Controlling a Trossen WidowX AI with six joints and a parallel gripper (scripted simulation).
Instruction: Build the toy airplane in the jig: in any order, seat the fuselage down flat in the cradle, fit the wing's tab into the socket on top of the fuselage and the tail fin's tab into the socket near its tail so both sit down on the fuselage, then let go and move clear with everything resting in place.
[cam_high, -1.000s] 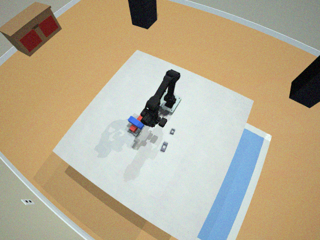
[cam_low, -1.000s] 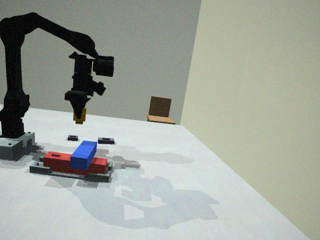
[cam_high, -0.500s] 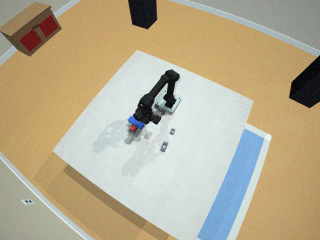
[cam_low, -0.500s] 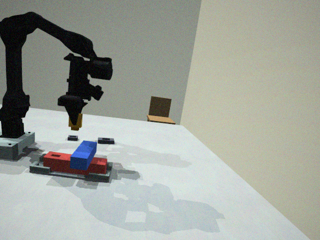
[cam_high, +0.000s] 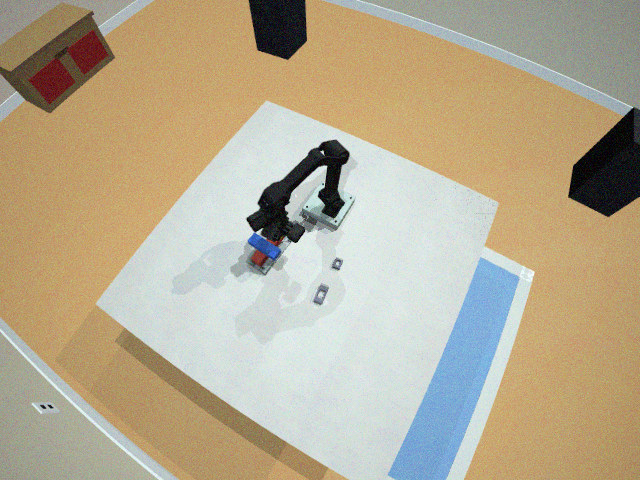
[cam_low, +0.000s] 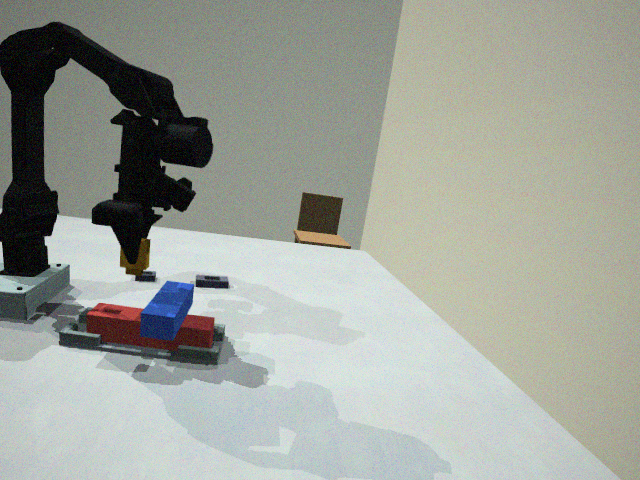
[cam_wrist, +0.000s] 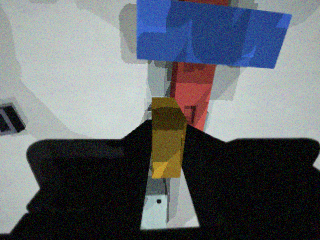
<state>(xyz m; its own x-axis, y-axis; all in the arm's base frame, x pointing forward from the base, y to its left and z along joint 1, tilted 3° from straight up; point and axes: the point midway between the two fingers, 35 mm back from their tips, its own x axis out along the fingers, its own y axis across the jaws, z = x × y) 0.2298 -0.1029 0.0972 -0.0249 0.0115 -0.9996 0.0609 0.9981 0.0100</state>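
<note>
The red fuselage (cam_high: 259, 257) (cam_low: 200, 330) (cam_wrist: 193, 91) lies in the grey cradle (cam_low: 79, 338) (cam_high: 264, 271). The blue wing (cam_high: 264, 245) (cam_low: 168, 310) (cam_wrist: 212, 34) lies across the top of the fuselage. The tail socket shows as an empty dark slot in the fuselage's top in the exterior view and the wrist view. My gripper (cam_low: 135, 255) (cam_wrist: 162, 125) is shut on the yellow tail fin (cam_low: 143, 255) (cam_wrist: 167, 145), its tab pointing down. The fin hangs above the fuselage's tail end, a little to the left of the slot in the wrist view. The wing's tab is hidden.
Two small dark holders stand on the table beside the cradle: a larger one (cam_high: 321, 293) (cam_low: 211, 281) and a smaller one (cam_high: 337, 263) (cam_low: 147, 276). The arm's pale base plate (cam_high: 341, 219) (cam_low: 11, 303) is near the cradle's tail end.
</note>
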